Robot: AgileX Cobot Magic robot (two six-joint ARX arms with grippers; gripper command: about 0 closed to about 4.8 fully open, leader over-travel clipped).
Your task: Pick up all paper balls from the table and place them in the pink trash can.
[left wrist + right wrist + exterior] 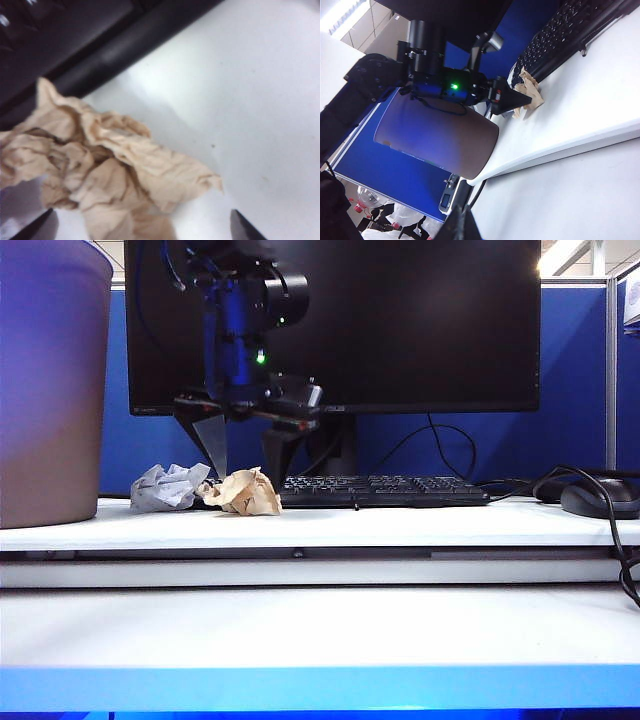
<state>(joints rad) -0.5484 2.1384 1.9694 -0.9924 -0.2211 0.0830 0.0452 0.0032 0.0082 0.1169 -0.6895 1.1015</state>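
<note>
Now the left gripper (pixel 140 227) hangs with jaws wide apart over the crumpled tan-brown paper ball (pixel 105 175), beside the black keyboard (pixel 385 490) on the white table (pixel 400 525). Descend centred, then close. Right gripper's state: shut and empty.

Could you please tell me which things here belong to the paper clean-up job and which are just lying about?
Job:
- tan paper ball, below the open left gripper
- grey-blue paper ball
- pink trash can
- table

Lying about:
- keyboard
- monitor
- mouse

Right gripper: shut and empty.
</note>
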